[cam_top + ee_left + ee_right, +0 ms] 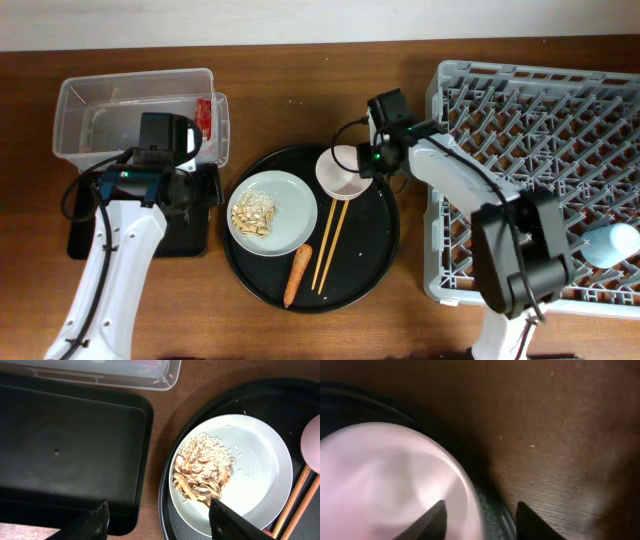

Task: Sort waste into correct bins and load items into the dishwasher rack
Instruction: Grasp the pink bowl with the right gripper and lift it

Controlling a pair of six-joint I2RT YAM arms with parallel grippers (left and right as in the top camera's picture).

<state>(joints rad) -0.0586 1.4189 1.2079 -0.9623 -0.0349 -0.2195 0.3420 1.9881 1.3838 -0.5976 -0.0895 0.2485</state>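
The white bowl stands on the round black tray's far edge. My right gripper is open and straddles the bowl's rim, one finger inside, one outside. The grey-green plate holds beige food scraps. My left gripper is open and empty, over the gap between the shallow black tray and the plate with scraps. The orange carrot stick lies on the round tray. The red wrapper lies in the clear tub. The light-blue cup lies in the grey rack. The tissue is not in view.
Wooden chopsticks lie on the round black tray to the right of the plate. The shallow black tray is partly under my left arm. The rack fills the right side of the table.
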